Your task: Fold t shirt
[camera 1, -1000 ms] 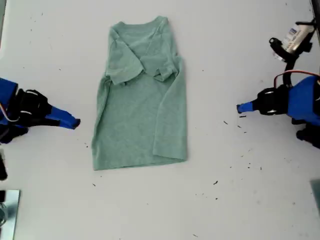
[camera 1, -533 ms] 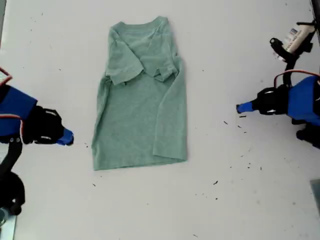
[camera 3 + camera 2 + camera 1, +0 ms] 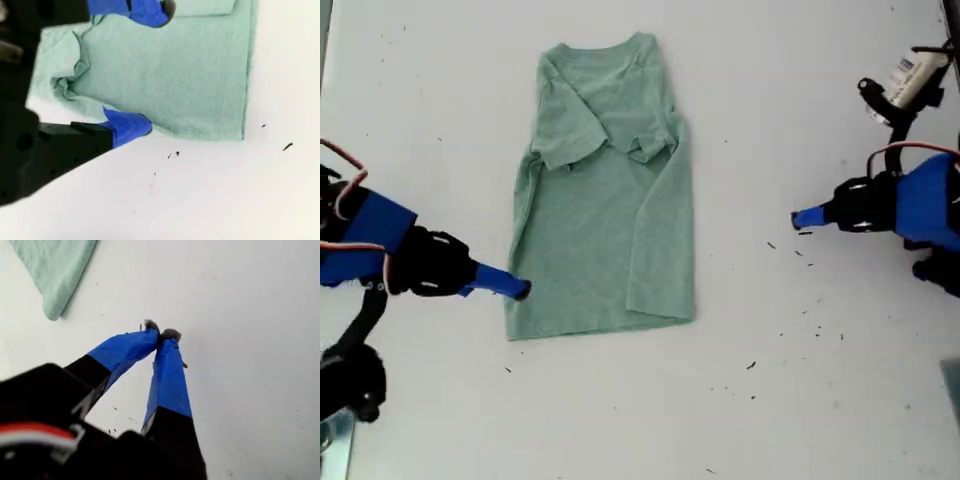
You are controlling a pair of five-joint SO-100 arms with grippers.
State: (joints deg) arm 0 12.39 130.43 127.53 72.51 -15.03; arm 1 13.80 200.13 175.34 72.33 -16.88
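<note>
White table (image 3: 800,400): fills the exterior view, scattered with dark specks.
T shirt (image 3: 605,190): green, partly folded with sleeves turned in, lying flat at centre.
My second gripper (image 3: 516,289): fingers spread astride the shirt's lower edge on the exterior view's left.
My first gripper (image 3: 801,216): fingertips pressed together on nothing, over bare table at the exterior view's right, well apart from the shirt.

Plain sage-green t shirt (image 3: 605,200) on a white worktop (image 3: 800,400).
Both tools wear blue tape over black bodies; dark specks dot the white.
</note>
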